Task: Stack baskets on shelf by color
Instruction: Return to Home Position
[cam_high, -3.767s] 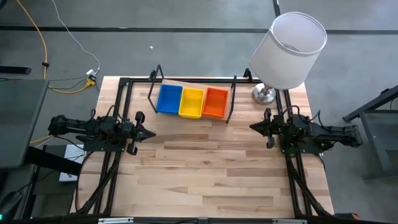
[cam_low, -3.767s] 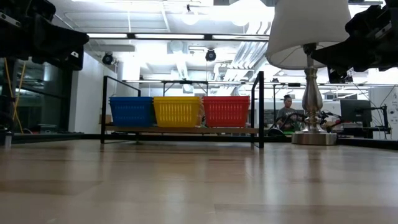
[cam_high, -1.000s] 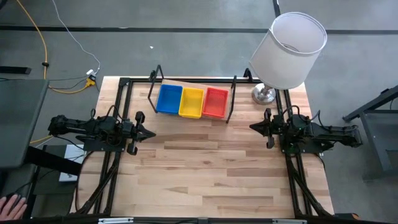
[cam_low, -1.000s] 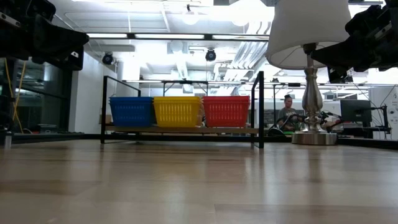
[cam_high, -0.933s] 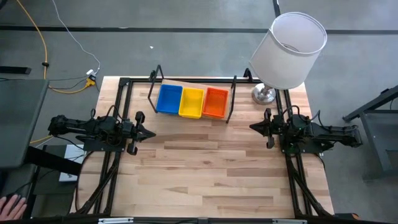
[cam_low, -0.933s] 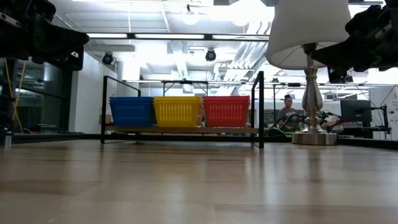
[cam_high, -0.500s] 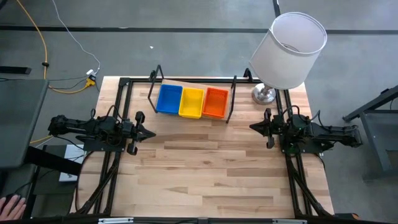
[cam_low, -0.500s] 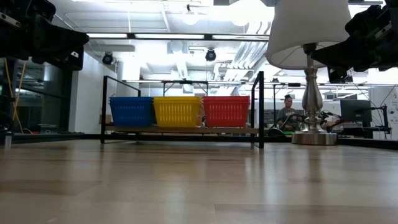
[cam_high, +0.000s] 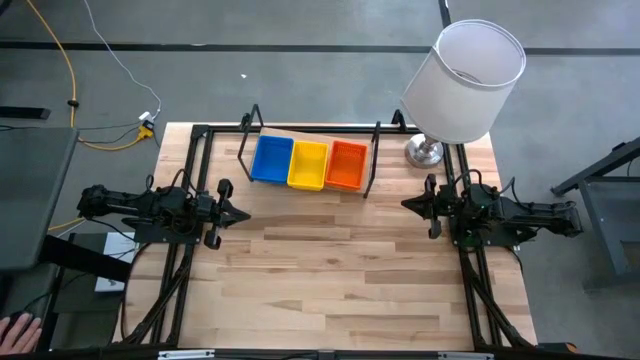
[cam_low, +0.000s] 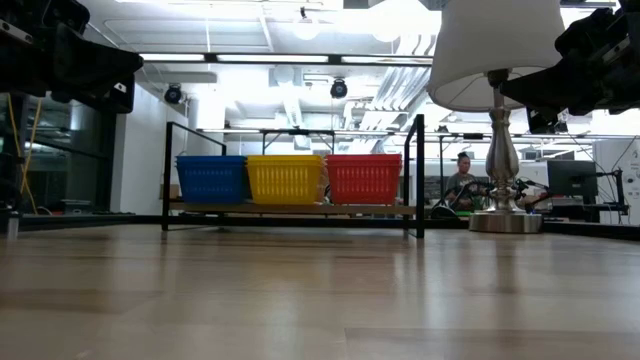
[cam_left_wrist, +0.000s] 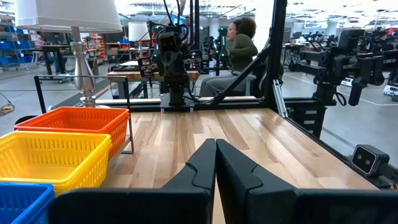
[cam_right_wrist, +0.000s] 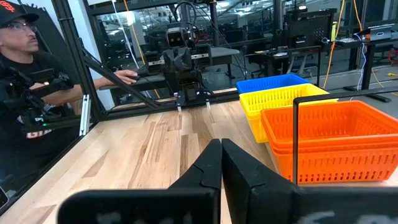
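Three stacks of baskets stand side by side on the shelf (cam_high: 370, 170) at the table's far side: blue (cam_high: 271, 159), yellow (cam_high: 308, 164), orange-red (cam_high: 346, 165). In the low view they rest with their bottoms on the shelf's light-wood board (cam_low: 290, 209), blue (cam_low: 211, 179), yellow (cam_low: 285, 179), orange-red (cam_low: 364, 178). My left gripper (cam_high: 243, 214) waits shut at the table's left edge, my right gripper (cam_high: 406, 203) shut at the right edge; both point level toward the table's middle, apart from the baskets. Each wrist view shows shut fingers, left (cam_left_wrist: 216, 163), right (cam_right_wrist: 221, 163).
A table lamp with a white shade (cam_high: 463, 80) and a metal base (cam_high: 424, 152) stands at the far right corner, beside the shelf's right end loop. A person (cam_right_wrist: 28, 74) sits beyond the table's near side; a hand (cam_high: 14, 328) shows at the lower left.
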